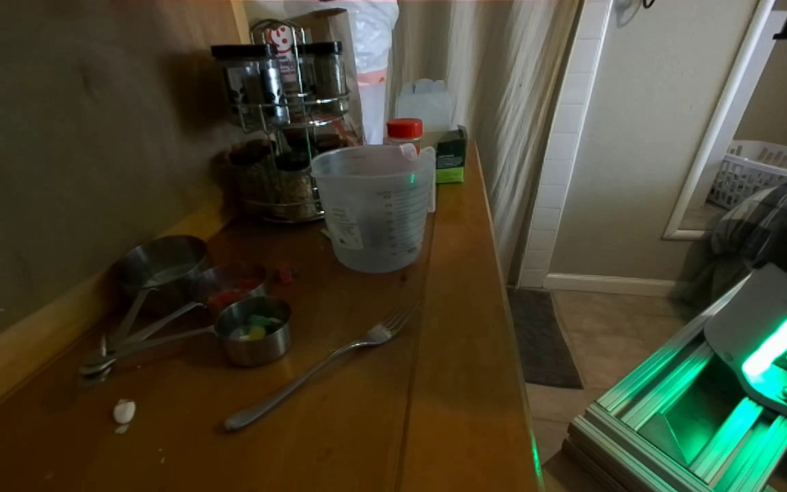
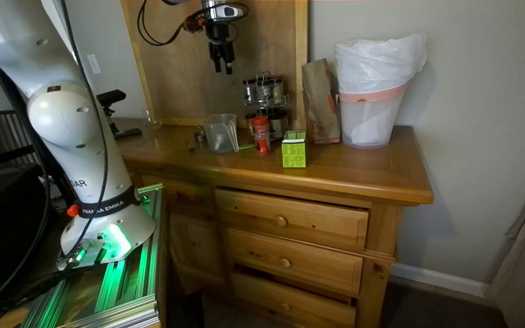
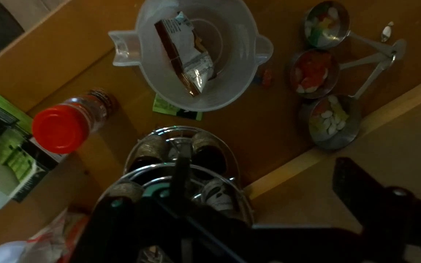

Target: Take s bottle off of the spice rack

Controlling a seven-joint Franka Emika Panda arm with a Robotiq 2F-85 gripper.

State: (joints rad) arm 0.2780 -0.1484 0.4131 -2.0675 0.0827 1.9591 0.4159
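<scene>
Black hand (image 2: 223, 71), spread wide, near the metal spice rack (image 2: 267, 105), apart from it

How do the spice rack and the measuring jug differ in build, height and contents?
Build: the spice rack is a two-tier metal wire stand; the measuring jug is a translucent plastic vessel.
Height: the spice rack stands taller than the measuring jug in both exterior views.
Contents: the spice rack carries dark-lidded jars; the measuring jug holds a printed packet in the wrist view.
Shared: both stand upright on the wooden dresser.
</scene>
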